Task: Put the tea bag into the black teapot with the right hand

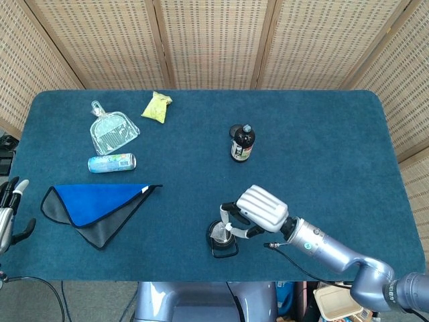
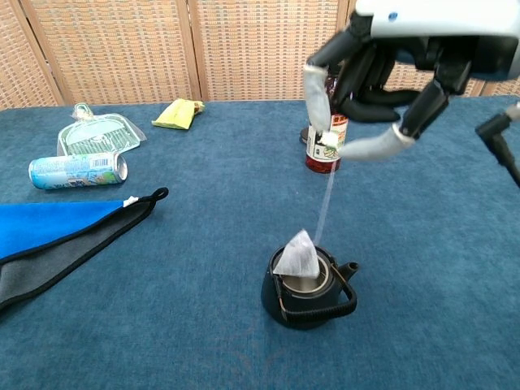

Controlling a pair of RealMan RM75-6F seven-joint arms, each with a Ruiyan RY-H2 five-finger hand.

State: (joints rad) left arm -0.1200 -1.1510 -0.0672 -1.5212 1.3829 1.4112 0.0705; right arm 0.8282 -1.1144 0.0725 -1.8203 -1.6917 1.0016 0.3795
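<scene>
While the white and black right hand (image 2: 382, 89) hangs above the blue felt table (image 2: 455, 268), its thumb and a finger pinch the small paper tag at the top of a thin white string, the other fingers curled loosely behind. From that pinch the string slants down and to the left in the chest view, so the long axis of string and bag runs steeply, tilted rather than plumb. At its lower end the white pyramid-shaped tea bag (image 2: 295, 253) hangs with its apex up and its wide base down, right at the open mouth of the small black teapot (image 2: 309, 287), over the left part of the rim; whether the bag touches the rim cannot be told. The teapot stands upright, its spout towards the right and its wire handle folded down at the front. In the head view the right hand (image 1: 258, 209) covers part of the teapot (image 1: 220, 236) and the bag is visible at its mouth.

Behind the hand stands a dark glass bottle with a pale label (image 1: 242, 143). Far left lie a light blue drink can (image 2: 77, 170) on its side, a clear plastic dustpan (image 2: 97, 132), a yellow crumpled packet (image 2: 179, 113) and a blue and grey folded cloth (image 2: 65, 231). The left hand (image 1: 9, 213) rests at the table's left edge, fingers apart, holding nothing.
</scene>
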